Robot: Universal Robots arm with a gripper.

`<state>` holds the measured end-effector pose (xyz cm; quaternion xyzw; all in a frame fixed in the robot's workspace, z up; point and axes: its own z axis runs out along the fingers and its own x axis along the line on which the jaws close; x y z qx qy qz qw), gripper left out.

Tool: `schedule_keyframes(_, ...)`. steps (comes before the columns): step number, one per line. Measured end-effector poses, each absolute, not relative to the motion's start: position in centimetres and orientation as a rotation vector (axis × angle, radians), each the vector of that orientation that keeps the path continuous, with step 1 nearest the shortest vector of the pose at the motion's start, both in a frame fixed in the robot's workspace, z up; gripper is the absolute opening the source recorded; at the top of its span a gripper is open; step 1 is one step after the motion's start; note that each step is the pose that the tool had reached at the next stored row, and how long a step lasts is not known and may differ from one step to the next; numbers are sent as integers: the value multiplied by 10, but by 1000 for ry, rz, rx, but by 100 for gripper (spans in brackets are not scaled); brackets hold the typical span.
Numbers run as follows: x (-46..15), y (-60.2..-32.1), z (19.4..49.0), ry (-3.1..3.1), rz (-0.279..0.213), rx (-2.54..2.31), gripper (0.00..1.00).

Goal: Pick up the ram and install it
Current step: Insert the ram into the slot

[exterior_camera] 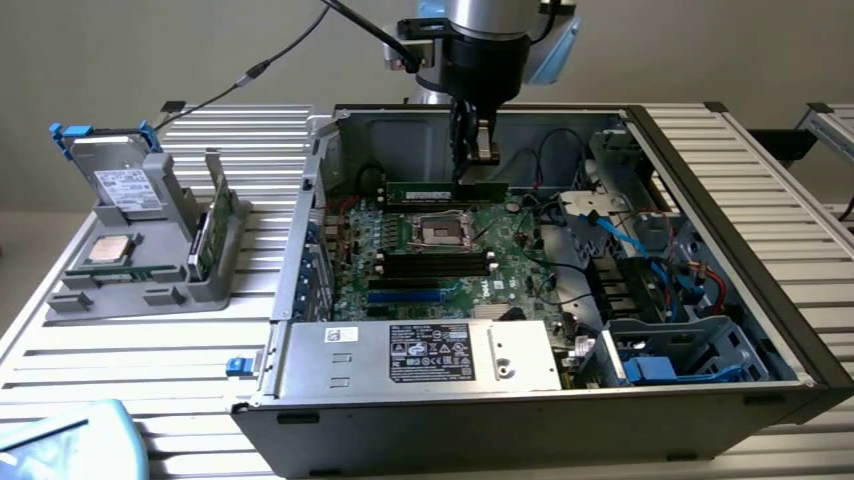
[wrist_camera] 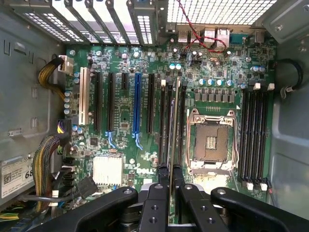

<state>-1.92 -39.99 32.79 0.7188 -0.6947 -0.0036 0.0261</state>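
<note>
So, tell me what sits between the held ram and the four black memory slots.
The empty processor socket, between ram and slots in both views.

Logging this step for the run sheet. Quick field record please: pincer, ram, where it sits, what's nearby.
pincer: shut on the ram
ram: held level, inside the open computer case
position: over the black slots beside the CPU socket, lined up along them
seated: cannot tell
outside the case: grey stand on the exterior view's left, with a silver processor chip lying on it
</note>
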Motion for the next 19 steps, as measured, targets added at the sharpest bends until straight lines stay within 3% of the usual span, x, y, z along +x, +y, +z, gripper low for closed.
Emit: schedule_keyframes(19, -26, -400, 299, -2147, -10, 2221, 14)
